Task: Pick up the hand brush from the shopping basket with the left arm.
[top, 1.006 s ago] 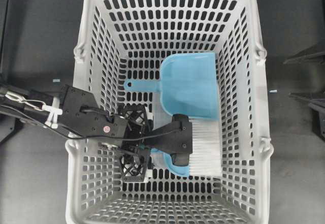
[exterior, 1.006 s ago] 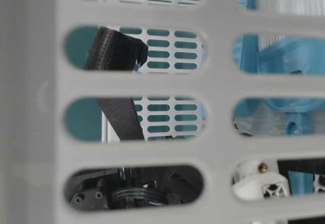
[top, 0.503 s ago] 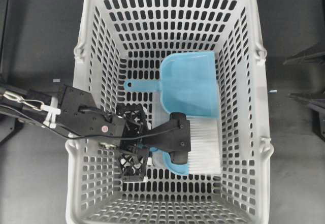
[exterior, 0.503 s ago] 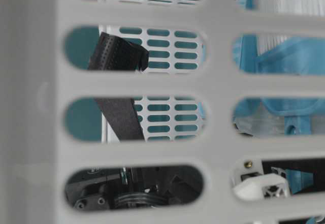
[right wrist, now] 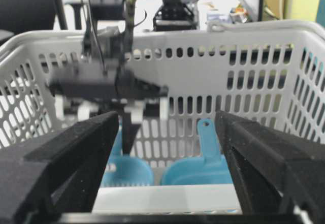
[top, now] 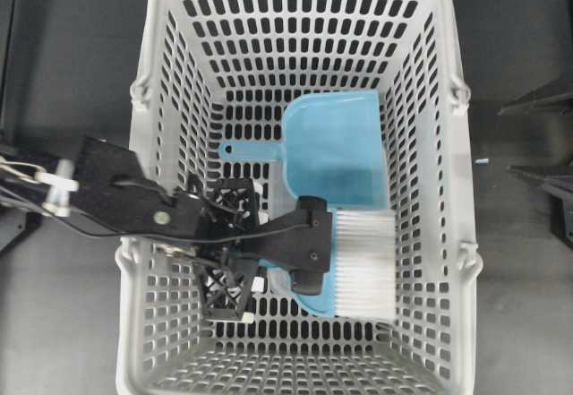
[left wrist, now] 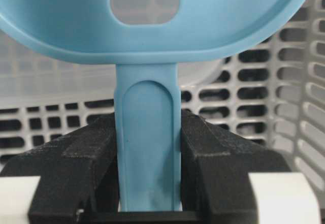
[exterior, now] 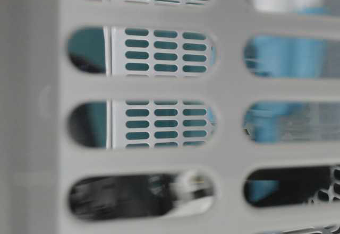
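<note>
The hand brush [top: 363, 262] is light blue with a wide band of white bristles. It is inside the light-grey shopping basket [top: 146, 144], just in front of the flat blue dustpan [top: 336, 155]. My left gripper [top: 309, 250] reaches in over the basket's left wall and is shut on the brush's thin handle [left wrist: 147, 153]. The black fingers [left wrist: 213, 148] press on both sides of it, and the rounded head [left wrist: 152, 26] stands above them. My right gripper [right wrist: 167, 168] is open and empty outside the basket. In its view the brush [right wrist: 129, 169] hangs under the left arm.
The dustpan's handle with its hang hole [top: 235, 150] points to the basket's left wall. The slotted basket walls [exterior: 159, 88] surround the left gripper on all sides. In the table-level view the moving parts are blurred.
The left arm has risen with the brush in its grip. The brush has come up off the basket floor and shifted slightly, away from the dustpan's edge. The dustpan has stayed in place.
</note>
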You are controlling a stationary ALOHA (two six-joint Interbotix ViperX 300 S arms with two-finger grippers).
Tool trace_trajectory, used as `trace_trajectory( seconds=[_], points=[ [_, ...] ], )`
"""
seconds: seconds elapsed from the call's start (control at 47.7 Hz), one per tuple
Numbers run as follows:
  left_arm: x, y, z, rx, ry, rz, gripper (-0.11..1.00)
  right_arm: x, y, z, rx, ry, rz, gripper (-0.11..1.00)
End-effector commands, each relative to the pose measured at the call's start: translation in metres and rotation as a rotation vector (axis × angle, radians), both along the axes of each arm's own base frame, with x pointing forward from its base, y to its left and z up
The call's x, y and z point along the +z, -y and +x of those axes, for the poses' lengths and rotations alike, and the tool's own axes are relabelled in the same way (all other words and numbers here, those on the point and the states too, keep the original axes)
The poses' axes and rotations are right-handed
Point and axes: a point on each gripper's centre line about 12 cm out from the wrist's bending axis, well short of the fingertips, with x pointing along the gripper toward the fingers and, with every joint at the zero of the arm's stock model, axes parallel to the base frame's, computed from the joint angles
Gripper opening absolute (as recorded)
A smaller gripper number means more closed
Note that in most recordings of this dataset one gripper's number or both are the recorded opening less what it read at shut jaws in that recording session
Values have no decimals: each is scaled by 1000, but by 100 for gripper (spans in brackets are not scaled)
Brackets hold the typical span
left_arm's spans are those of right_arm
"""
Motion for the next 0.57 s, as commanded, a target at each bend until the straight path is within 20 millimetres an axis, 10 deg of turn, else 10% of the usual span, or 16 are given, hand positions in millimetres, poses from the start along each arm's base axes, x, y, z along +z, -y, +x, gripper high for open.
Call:
trace_trajectory(
  seconds=[0.0, 0.545],
  points=[
    [36, 0, -1, -7, 95, -16, 25, 3, 0, 1, -2, 8, 6, 74],
    [165, -18, -19, 43, 29, 3, 25, 7, 1, -2, -4, 21, 22, 74]
  ],
)
